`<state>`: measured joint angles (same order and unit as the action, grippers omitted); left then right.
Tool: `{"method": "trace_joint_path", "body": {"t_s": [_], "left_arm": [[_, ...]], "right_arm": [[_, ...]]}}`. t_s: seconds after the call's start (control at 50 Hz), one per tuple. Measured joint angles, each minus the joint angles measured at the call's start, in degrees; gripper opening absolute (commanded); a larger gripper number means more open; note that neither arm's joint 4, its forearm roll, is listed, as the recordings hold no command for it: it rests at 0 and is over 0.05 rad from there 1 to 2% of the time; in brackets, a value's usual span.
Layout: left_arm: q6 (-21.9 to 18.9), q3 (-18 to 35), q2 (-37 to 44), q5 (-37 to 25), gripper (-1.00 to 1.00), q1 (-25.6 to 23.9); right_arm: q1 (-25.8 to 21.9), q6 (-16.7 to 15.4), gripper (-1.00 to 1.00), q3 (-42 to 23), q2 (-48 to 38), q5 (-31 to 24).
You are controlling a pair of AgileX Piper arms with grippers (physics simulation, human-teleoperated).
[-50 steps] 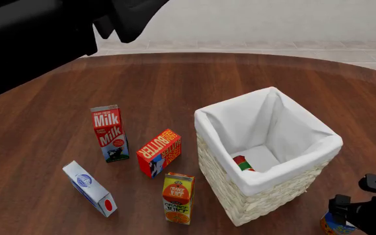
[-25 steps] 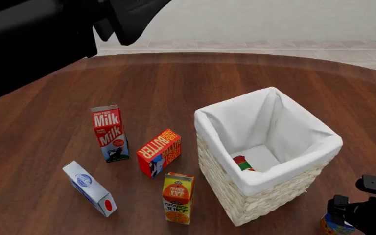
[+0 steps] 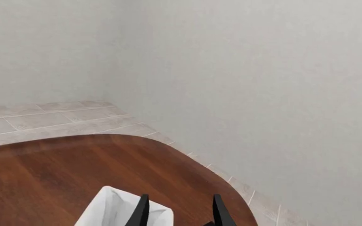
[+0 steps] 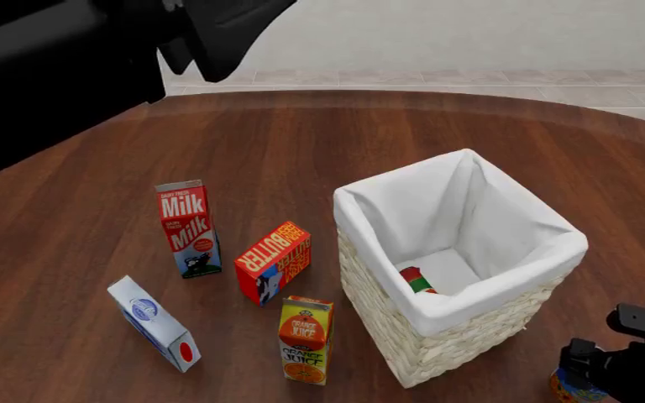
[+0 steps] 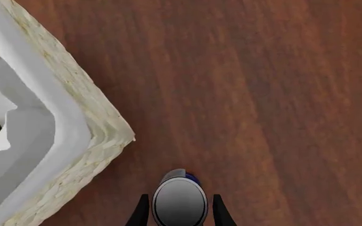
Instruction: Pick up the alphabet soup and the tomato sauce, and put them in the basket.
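Alphabet soup: upright on the table, top facing your right wrist camera, long axis vertical, just off the basket's near corner. Right gripper: directly above the can, fingers spread to either side of it, apparently not yet pinching; your nearer arm by far. Tomato sauce: already lying inside the basket. Left gripper: raised high at the far left, fingers parted, holding nothing. Judgement: the coming lift carries the can up and sideways over the rim.
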<state>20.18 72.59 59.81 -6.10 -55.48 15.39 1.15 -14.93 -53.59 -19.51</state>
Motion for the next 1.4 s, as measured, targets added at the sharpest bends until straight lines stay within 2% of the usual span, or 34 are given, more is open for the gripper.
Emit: {"method": "trace_joint_path", "body": {"t_s": [0.72,0.74,1.06,1.4], "left_arm": [[0.03,-0.24,-0.11,0.13,1.0,0.21],[0.03,-0.22,-0.09,0.13,1.0,0.2],[-0.1,0.43,0.24,-0.23,1.0,0.01],[-0.17,0.89,0.12,-0.56,1.0,0.07]], "right_arm": [[0.15,0.28,1.0,2.5,-3.98,4.98],[0.14,0.3,-1.0,2.57,-3.97,5.01],[-0.26,-0.46,-1.0,2.91,-2.12,3.61],[0.07,-1.22,-1.0,0.44,2.08,-1.82]]}}
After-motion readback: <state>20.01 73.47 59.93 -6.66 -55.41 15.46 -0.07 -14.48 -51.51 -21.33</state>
